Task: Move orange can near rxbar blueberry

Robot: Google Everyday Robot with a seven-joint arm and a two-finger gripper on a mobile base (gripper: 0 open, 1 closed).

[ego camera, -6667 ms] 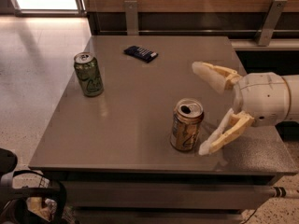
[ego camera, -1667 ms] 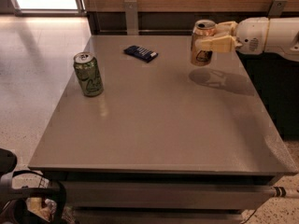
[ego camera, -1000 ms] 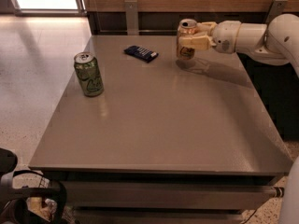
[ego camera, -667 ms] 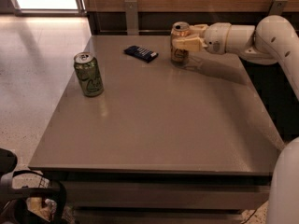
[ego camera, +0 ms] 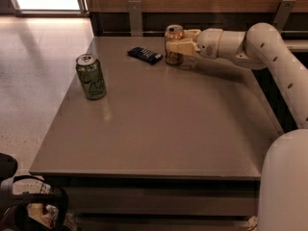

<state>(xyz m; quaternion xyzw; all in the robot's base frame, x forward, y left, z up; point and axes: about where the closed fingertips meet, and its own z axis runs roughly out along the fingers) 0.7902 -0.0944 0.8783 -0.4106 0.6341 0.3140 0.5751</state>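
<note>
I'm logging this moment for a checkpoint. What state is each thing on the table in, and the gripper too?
Golden-orange aluminium drink can: upright, gripped, close to the right of the bar without touching it.
Dark navy flat wrapped bar: lying flat near the table's far edge.
Green drink can: upright, standing alone at the left.
Gripper: at the table's far edge, fingers shut on the orange can.

The tool (ego camera: 177, 46) holds orange can (ego camera: 173, 58) upright, seemingly just beside rxbar blueberry (ego camera: 145, 55).
</note>
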